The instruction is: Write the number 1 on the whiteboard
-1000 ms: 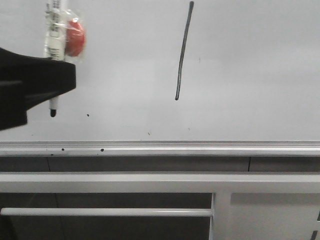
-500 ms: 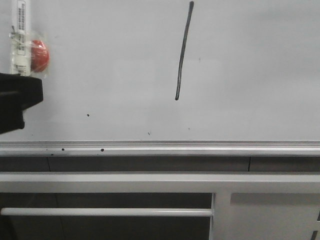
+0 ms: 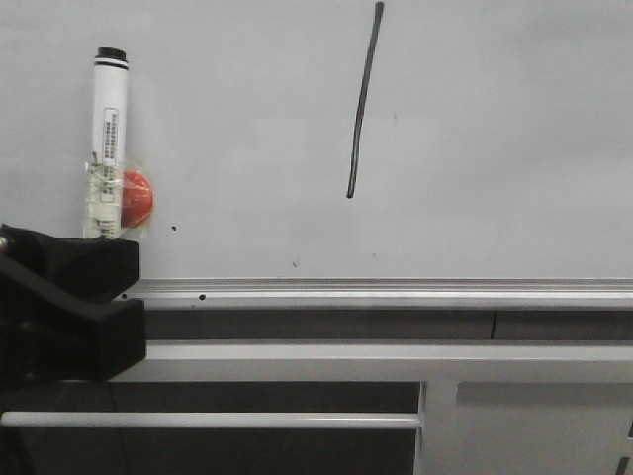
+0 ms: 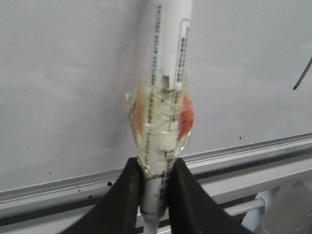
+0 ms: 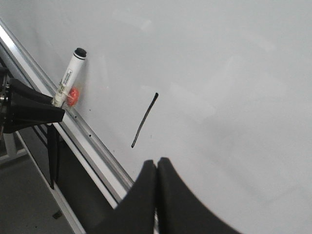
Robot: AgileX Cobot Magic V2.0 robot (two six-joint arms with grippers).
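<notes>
The number 1 (image 3: pixel 362 99) is a thin dark slanted stroke on the pale whiteboard (image 3: pixel 495 148); it also shows in the right wrist view (image 5: pixel 145 120). My left gripper (image 3: pixel 94 252) is at the lower left, over the board's silver edge rail (image 3: pixel 396 289). It is shut on a white marker (image 3: pixel 109 129) that stands upright, its black end up, with a red piece (image 3: pixel 137 195) taped to it. In the left wrist view the fingers (image 4: pixel 126 195) clamp the marker (image 4: pixel 165 73) low on its barrel; its tip is hidden. My right gripper (image 5: pixel 157 163) is shut and empty, out of the front view.
Below the rail runs a white metal frame (image 3: pixel 297 361) with a horizontal bar (image 3: pixel 218 420) and a dark gap between. A few small dark specks (image 3: pixel 174 229) dot the board near the left gripper.
My left gripper has swung left and then dropped from the board face down to the rail, carrying the marker. The marker tip, seen earlier below the fingers, is now hidden. The stroke is unchanged.
</notes>
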